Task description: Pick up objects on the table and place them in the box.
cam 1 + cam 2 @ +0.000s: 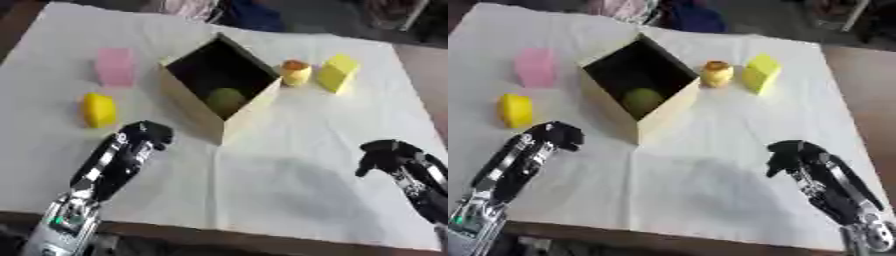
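Note:
A tan open box [198,103] stands mid-table with a green round thing [226,99] inside it. Left of the box are a pink block [115,66] and, nearer me, a yellow object [99,110]. Right of the box stand a small yellow cup-like thing with an orange top [296,72] and a yellow block [339,72]. My left hand [144,136] hovers over the cloth below the yellow object, fingers curled, holding nothing. My right hand [383,154] is at the lower right, fingers curled down, also holding nothing.
A white cloth [262,175] covers the table; its near edge runs along the bottom. Dark clutter lies beyond the far edge.

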